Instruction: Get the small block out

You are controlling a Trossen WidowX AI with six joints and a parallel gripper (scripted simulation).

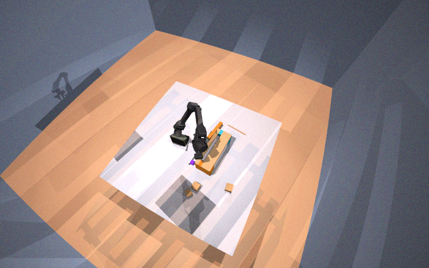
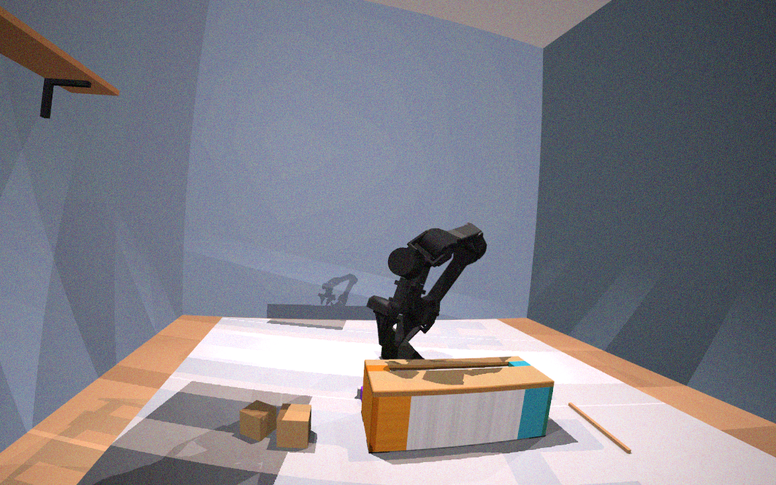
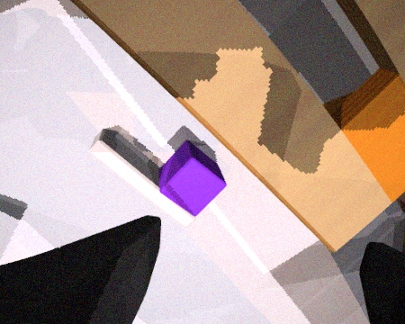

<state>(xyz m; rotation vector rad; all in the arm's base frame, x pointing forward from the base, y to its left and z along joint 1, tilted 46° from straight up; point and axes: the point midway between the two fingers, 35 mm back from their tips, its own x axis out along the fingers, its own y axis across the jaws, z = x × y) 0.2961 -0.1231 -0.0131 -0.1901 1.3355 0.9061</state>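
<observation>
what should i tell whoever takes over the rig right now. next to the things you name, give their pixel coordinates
Gripper (image 1: pixel 196 160) (image 3: pixel 263 247): open, fingers apart, nothing held.
Purple block (image 1: pixel 192 162) (image 3: pixel 193 180): out on the table, beside a low white strip (image 3: pixel 141 182).
Box (image 1: pixel 221 148) (image 2: pixel 457 386): upright beside it.
Done: block out of the box.
Left: close on the block, lift it well clear of the box, hold it still.

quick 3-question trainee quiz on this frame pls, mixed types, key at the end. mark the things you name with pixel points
1. True or false: the purple block (image 1: pixel 192 162) (image 3: pixel 193 182) is outside the box (image 1: pixel 222 146) (image 2: pixel 457 386) (image 3: pixel 238 117).
2. Multiple choice: the claw (image 3: pixel 263 247) is
A) shut on the block
B) open
C) shut on the stick
3. Fill in: in the exterior view, the box's front has an orange end and a ____ end.

Key: 1 true; 2 B; 3 teal
</observation>
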